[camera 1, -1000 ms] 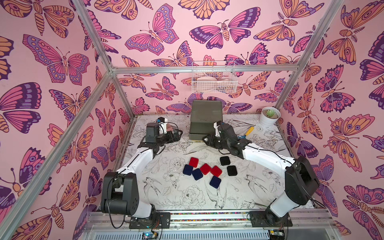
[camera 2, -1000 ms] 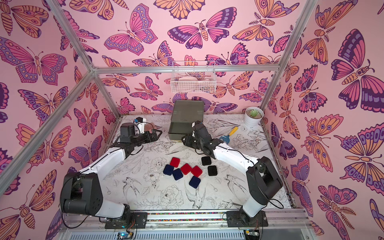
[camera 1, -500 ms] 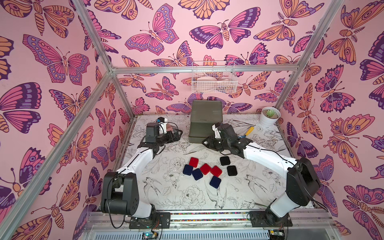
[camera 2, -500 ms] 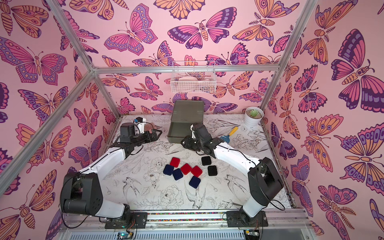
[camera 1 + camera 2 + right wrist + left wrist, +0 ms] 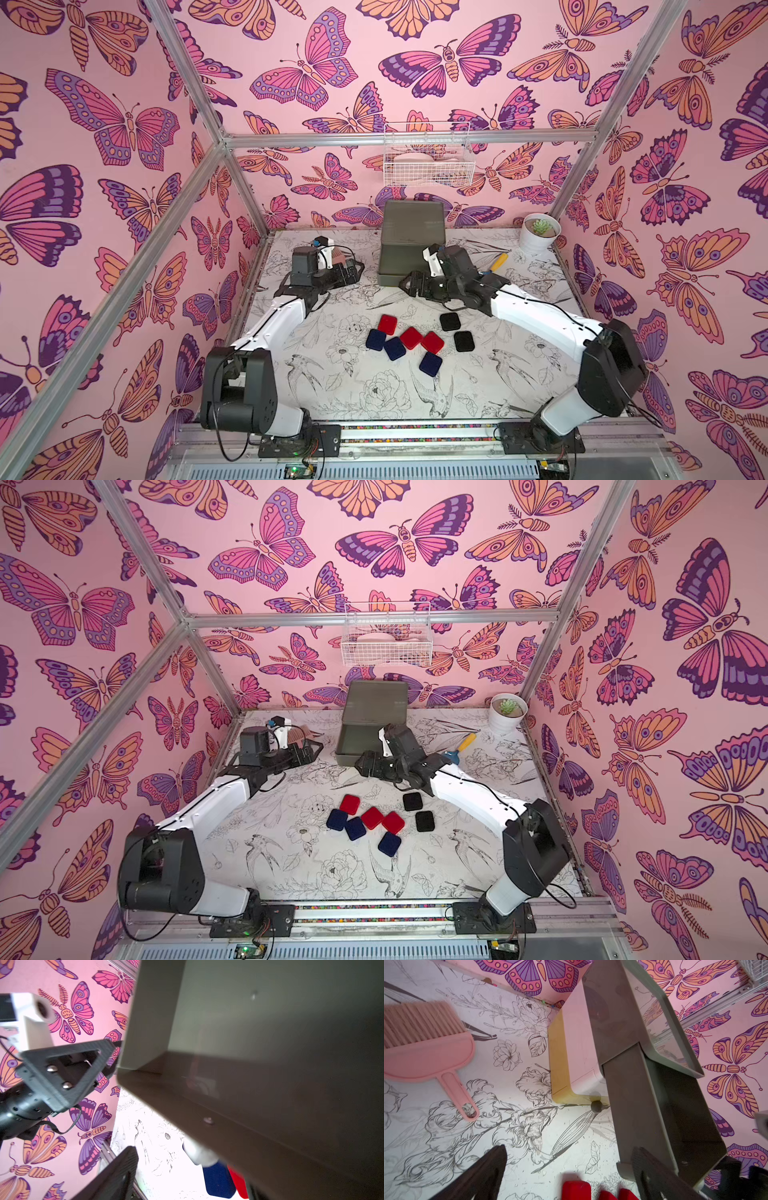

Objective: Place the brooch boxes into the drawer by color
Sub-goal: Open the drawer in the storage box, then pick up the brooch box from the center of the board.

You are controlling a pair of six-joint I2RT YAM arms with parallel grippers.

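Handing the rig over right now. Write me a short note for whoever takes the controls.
Left tool: open, empty, beside the drawer chest.
Right tool: open, empty, at the front of the grey top drawer.
Done: top drawer pulled out.
On the table: three red boxes, three navy boxes, two black boxes.
Remaining: all eight into drawers by color.

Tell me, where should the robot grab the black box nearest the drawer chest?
I'd come straight down on the black box and pinch two opposite side edges. It lies flat on the table, so only its sides offer grip, and a gap separates it from the other black box.
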